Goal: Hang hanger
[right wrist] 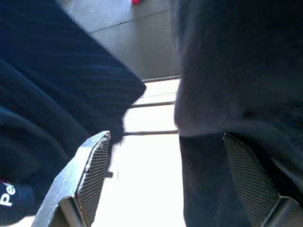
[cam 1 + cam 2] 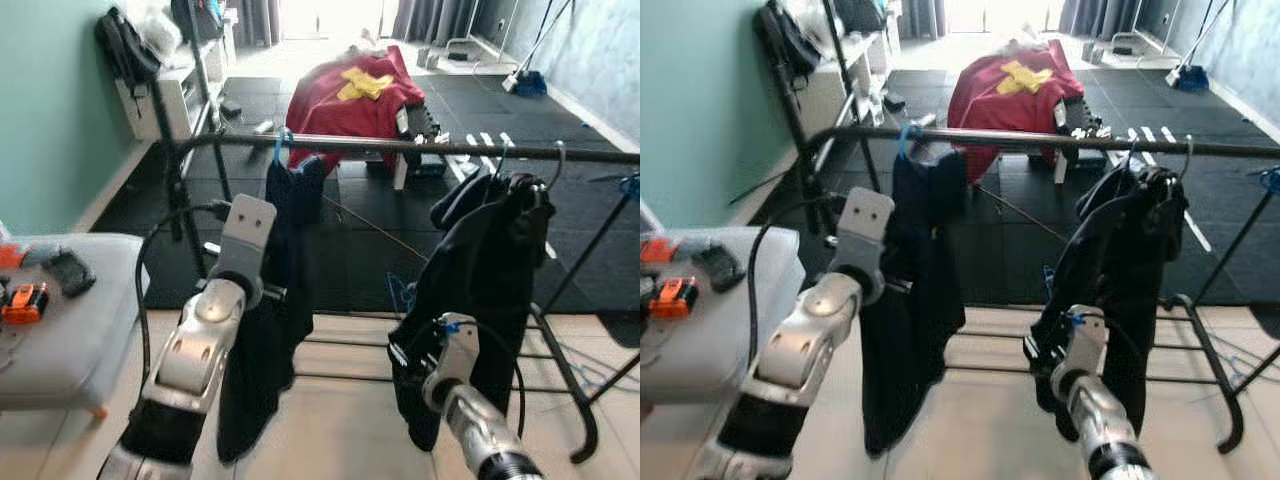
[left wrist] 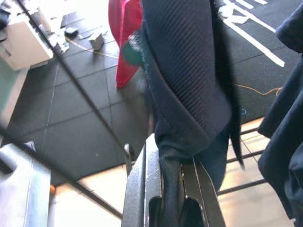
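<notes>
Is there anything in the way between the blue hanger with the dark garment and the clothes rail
Nothing visible does. The blue hanger already hooks over the rail, its dark garment hanging below. The left gripper is shut on that garment's cloth.

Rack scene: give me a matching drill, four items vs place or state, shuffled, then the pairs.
Items
1. left gripper
2. right gripper
3. blue hanger hook
4. red cloth

Places or states
A. draped over something on the dark floor beyond the rack
B. over the rail, carrying the left dark garment
C. jaws open, low by the right dark garment
D. jaws shut on the left dark garment

Pairs: 1-D, 2-C, 3-B, 4-A
</notes>
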Controlling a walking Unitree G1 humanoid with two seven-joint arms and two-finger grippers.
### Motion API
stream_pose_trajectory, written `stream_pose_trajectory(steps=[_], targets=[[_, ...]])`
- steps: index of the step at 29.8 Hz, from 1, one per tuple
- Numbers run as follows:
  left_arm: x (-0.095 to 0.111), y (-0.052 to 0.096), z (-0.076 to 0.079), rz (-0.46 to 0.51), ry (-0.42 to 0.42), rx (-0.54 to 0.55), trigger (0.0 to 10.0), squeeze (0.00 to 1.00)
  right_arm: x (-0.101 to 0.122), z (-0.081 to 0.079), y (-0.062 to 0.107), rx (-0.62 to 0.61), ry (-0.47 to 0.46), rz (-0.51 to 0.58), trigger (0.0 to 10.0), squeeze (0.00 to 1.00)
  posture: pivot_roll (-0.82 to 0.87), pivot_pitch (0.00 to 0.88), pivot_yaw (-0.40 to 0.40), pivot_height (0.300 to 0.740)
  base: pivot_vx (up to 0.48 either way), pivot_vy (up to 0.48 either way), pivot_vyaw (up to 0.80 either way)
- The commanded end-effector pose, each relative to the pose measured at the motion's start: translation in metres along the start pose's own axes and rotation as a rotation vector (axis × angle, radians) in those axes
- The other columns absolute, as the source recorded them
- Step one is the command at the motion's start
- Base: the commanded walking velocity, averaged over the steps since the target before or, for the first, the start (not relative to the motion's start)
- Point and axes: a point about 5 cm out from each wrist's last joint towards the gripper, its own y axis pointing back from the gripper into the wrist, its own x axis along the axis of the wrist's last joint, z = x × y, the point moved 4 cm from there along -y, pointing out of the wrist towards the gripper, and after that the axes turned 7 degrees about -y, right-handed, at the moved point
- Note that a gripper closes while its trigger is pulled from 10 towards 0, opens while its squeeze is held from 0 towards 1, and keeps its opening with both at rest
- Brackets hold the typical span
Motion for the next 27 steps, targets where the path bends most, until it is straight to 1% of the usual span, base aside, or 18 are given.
stream_pose_trajectory(steps=[1,5,7,9,10,11,12,13,14,15,16,20,21,22,23,25,26,27], targets=[[0.015,-0.002,0.002,0.063,-0.019,-0.008,10.0,0.0,0.0,0.0,0.0,-0.004,0.007,0.0,10.0,0.0,-0.07,0.045,0.009,0.74,0.48,0.0,0.0],[0.015,-0.001,0.014,0.057,-0.026,-0.056,10.0,0.0,0.0,0.0,0.0,-0.007,0.01,-0.002,10.0,0.0,-0.06,0.048,0.009,0.74,0.176,0.0,0.0],[0.008,-0.001,0.02,0.009,-0.025,-0.073,10.0,0.0,-0.001,-0.001,0.0,-0.006,0.01,-0.002,10.0,0.0,-0.06,0.049,0.008,0.74,0.0,0.0,0.0],[0.006,-0.002,0.021,-0.003,-0.025,-0.076,10.0,0.0,-0.001,-0.002,0.0,-0.005,0.01,-0.002,10.0,0.0,-0.06,0.049,0.008,0.74,0.0,0.0,0.0],[-0.007,0.0,0.028,-0.071,-0.025,-0.106,10.0,0.0,-0.001,-0.002,0.001,-0.006,0.012,-0.004,10.0,0.0,-0.06,0.051,0.005,0.74,0.0,0.0,0.0],[-0.007,0.0,0.028,-0.071,-0.025,-0.106,10.0,0.0,-0.001,-0.002,0.001,-0.006,0.012,-0.004,10.0,0.0,-0.06,0.051,0.005,0.74,0.0,0.0,0.0],[-0.029,0.005,0.038,-0.186,-0.037,-0.156,10.0,0.0,-0.002,-0.002,0.001,-0.007,0.016,-0.007,10.0,0.0,-0.06,0.053,0.007,0.74,0.0,0.0,0.0],[-0.029,0.005,0.038,-0.186,-0.037,-0.156,10.0,0.0,-0.002,-0.002,0.001,-0.007,0.016,-0.007,10.0,0.0,-0.06,0.053,0.007,0.74,0.0,0.0,0.0],[-0.036,0.007,0.041,-0.223,-0.043,-0.168,10.0,0.0,-0.002,-0.002,0.001,-0.007,0.017,-0.007,10.0,0.0,-0.06,0.053,0.007,0.74,0.0,0.0,0.0],[-0.036,0.007,0.041,-0.223,-0.043,-0.168,10.0,0.0,-0.002,-0.002,0.001,-0.007,0.017,-0.007,10.0,0.0,-0.06,0.053,0.007,0.74,0.0,0.0,0.0],[-0.042,0.007,0.042,-0.253,-0.044,-0.156,10.0,0.0,-0.002,-0.002,0.001,-0.008,0.018,-0.008,10.0,0.0,-0.06,0.055,0.005,0.74,0.0,0.0,0.0],[-0.046,0.008,0.042,-0.267,-0.022,-0.155,10.0,0.0,-0.002,-0.002,0.001,-0.01,0.019,-0.008,10.0,0.0,-0.06,0.056,0.005,0.74,0.0,0.0,0.0],[-0.047,0.009,0.044,-0.28,-0.004,-0.169,10.0,1.0,-0.002,-0.002,0.001,-0.011,0.021,-0.008,10.0,0.0,-0.06,0.056,0.004,0.74,0.0,0.0,0.0],[-0.047,0.009,0.044,-0.28,-0.004,-0.169,10.0,1.0,-0.002,-0.002,0.001,-0.011,0.021,-0.008,10.0,0.0,-0.06,0.056,0.004,0.74,0.0,0.0,0.0],[-0.048,0.012,0.047,-0.291,0.01,-0.205,10.0,1.0,-0.002,-0.002,0.001,-0.013,0.023,-0.009,10.0,0.0,-0.06,0.057,0.005,0.74,0.0,0.0,0.0],[-0.048,0.012,0.047,-0.291,0.01,-0.205,10.0,1.0,-0.002,-0.002,0.001,-0.013,0.023,-0.009,10.0,0.0,-0.06,0.057,0.005,0.74,0.0,0.0,0.0],[-0.045,0.016,0.052,-0.269,0.031,-0.269,10.0,1.0,-0.001,-0.002,0.001,-0.014,0.025,-0.009,10.0,0.0,-0.06,0.06,0.006,0.74,0.0,0.0,0.0],[-0.041,0.02,0.051,-0.238,0.063,-0.288,10.0,1.0,-0.001,-0.002,0.001,-0.014,0.026,-0.008,10.0,0.0,-0.06,0.061,0.004,0.74,0.0,0.0,0.0]])
